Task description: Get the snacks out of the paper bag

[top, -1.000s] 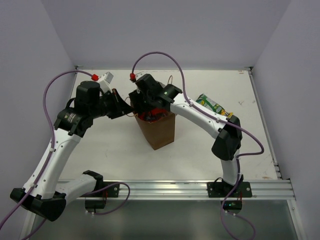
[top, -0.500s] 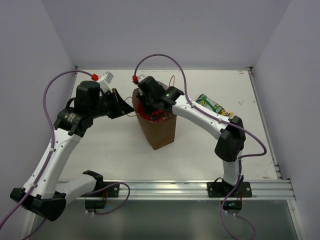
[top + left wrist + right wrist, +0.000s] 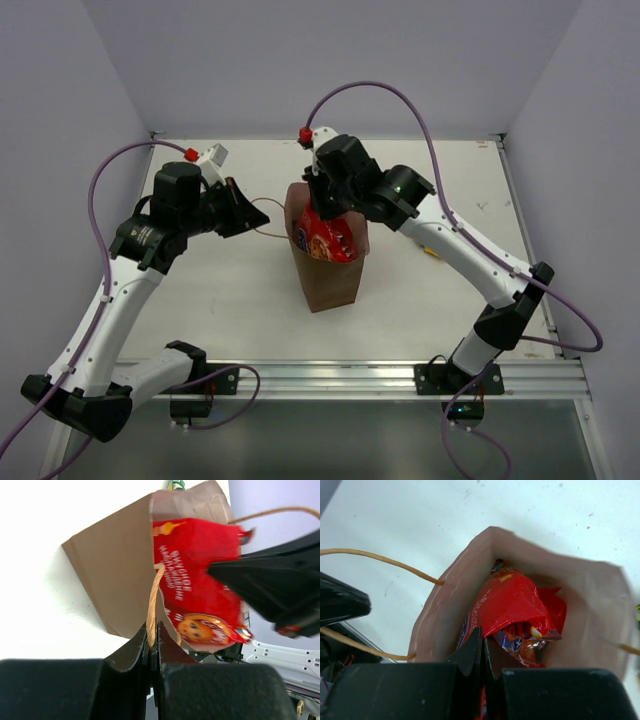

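Observation:
The brown paper bag [image 3: 330, 280] stands upright mid-table, its mouth open. My right gripper [image 3: 322, 208] hangs over that mouth, shut on the top edge of a red crinkly snack packet [image 3: 326, 240] that is still inside the bag. In the right wrist view the gripper [image 3: 483, 639] pinches this red packet [image 3: 512, 597], with another glossy snack [image 3: 532, 647] below it inside the bag [image 3: 445, 605]. My left gripper [image 3: 244, 208] is shut on the bag's thin loop handle [image 3: 268, 215]. The left wrist view shows the handle [image 3: 152, 605] clamped between the gripper [image 3: 152, 630] jaws.
A green-yellow packet tip [image 3: 176, 484] shows beyond the bag on the table; the right arm hides it from above. The right arm [image 3: 470, 255] stretches across the right half of the white table [image 3: 220, 300]. Purple walls close in on three sides.
My right gripper has shut on the red packet inside the bag and risen, drawing the packet up toward the mouth. The left gripper has kept hold of the handle.

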Robot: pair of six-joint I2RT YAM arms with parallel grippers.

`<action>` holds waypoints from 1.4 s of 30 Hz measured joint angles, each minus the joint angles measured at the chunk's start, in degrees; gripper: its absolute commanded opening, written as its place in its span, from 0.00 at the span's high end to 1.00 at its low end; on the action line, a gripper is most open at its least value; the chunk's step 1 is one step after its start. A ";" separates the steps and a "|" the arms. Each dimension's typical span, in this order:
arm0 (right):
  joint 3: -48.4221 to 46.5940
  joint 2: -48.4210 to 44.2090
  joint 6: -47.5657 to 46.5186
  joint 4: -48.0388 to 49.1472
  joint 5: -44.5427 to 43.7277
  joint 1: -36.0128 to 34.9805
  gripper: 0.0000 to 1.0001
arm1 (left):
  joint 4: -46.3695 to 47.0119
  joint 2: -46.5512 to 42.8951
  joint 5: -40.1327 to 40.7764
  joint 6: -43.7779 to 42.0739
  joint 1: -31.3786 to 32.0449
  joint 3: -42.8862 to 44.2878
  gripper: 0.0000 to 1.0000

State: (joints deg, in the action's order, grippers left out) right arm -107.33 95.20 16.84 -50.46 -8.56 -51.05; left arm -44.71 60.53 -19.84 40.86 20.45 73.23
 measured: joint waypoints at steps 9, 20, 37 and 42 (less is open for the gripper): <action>-7.28 -0.46 -0.20 -5.46 -2.49 0.00 1.00 | 0.11 0.04 0.07 0.02 0.00 0.00 0.98; -24.04 -3.26 -2.32 -7.32 -5.07 0.02 1.00 | 0.09 0.26 0.11 0.00 -0.02 0.00 0.98; -18.73 -23.10 -19.17 10.54 -31.65 3.21 1.00 | -0.39 0.15 0.96 -0.02 -0.02 0.00 0.98; -1.57 -29.27 -18.58 12.33 -38.14 9.99 1.00 | -0.39 -0.02 0.96 -0.02 -0.02 0.00 0.98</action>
State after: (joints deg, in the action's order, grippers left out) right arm -108.90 65.93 -1.74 -38.13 -46.70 -41.06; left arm -45.10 60.51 -18.87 40.84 20.43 73.23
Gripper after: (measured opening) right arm 0.011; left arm 0.063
